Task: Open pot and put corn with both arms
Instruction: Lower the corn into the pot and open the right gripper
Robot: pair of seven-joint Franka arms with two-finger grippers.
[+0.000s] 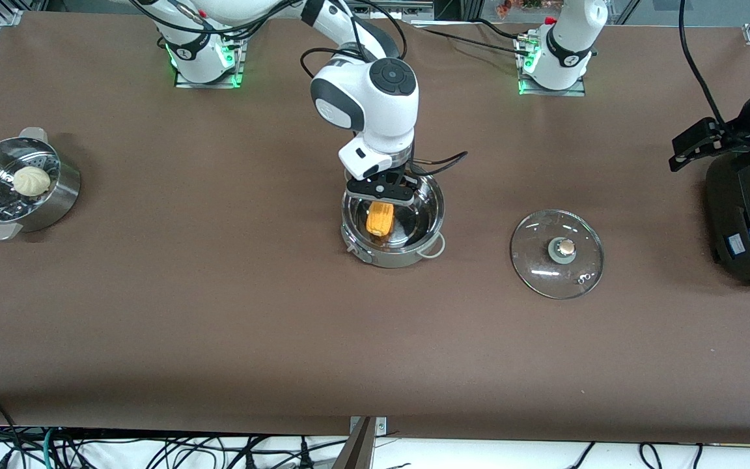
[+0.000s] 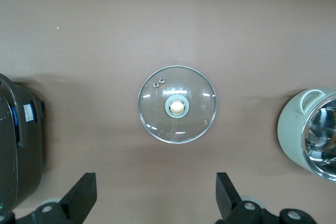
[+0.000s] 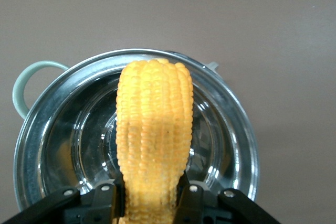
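Note:
The steel pot (image 1: 437,215) stands open at the table's middle. My right gripper (image 1: 381,192) is shut on the yellow corn (image 1: 379,219) and holds it upright, its lower end inside the pot. In the right wrist view the corn (image 3: 154,129) sits between my right gripper's (image 3: 152,195) fingers, over the pot (image 3: 247,140). The glass lid (image 1: 557,254) with its tan knob lies flat on the table beside the pot, toward the left arm's end. My left gripper (image 1: 697,144) is raised at that end, open and empty; the left wrist view shows the left gripper (image 2: 156,178) high over the lid (image 2: 177,104).
A perforated steamer basket (image 1: 56,195) with a white bun (image 1: 31,180) stands at the right arm's end of the table. A black appliance (image 1: 749,221) stands at the left arm's end, under the left arm. The pot's edge (image 2: 310,135) shows in the left wrist view.

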